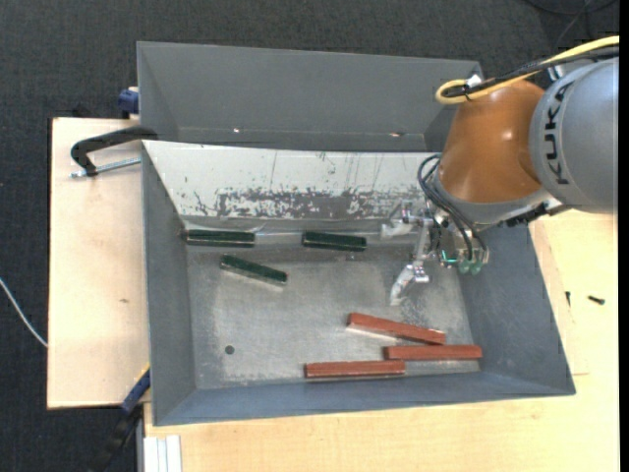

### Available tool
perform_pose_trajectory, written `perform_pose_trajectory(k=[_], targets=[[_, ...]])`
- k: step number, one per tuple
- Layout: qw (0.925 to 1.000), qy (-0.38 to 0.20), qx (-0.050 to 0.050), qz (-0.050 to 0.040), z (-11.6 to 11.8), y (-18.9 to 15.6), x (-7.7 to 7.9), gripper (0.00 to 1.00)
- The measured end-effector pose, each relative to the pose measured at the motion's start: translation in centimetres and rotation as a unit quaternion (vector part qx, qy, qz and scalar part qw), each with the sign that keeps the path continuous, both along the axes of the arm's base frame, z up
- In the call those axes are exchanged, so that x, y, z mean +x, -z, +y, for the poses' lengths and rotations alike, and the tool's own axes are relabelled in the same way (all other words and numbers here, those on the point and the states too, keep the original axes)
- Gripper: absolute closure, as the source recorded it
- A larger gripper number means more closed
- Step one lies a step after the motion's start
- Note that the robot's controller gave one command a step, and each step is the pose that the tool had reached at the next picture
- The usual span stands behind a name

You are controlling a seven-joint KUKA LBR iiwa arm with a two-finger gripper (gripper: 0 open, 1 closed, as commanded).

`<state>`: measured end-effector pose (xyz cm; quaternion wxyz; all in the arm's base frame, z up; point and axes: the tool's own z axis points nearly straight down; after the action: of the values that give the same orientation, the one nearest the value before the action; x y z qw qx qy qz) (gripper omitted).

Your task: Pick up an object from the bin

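My gripper (pixel 408 281) hangs in the right half of the bin, its tip just above the floor. Nothing shows in it. Closest to it is a red-brown flat bar (pixel 396 329), lying tilted on the floor just below the tip. A second red-brown bar (pixel 433 353) lies next to that one, toward the front right corner. A third red-brown bar (pixel 355 369) runs along the front wall. A dark green bar (pixel 334 241) lies to the gripper's left at the foot of the back wall.
Two more dark green bars lie at the left: one (pixel 220 235) along the back wall, one (pixel 254 269) slanted on the floor. The arm with its orange cover hangs over the bin's right rear corner. The bin's walls slope steeply inward.
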<state>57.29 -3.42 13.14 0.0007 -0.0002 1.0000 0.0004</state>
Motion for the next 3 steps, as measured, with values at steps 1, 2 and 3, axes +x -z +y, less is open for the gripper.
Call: perform_pose_trajectory(k=[1,2,3], targets=[[1.0000,0.001,0.000,-0.0017,-1.5,1.1,-4.7,0.00],[1.0000,-0.001,-0.006,0.0030,2.4,5.0,-7.6,1.00],[1.0000,-0.001,-0.006,0.0030,2.4,5.0,-7.6,1.00]])
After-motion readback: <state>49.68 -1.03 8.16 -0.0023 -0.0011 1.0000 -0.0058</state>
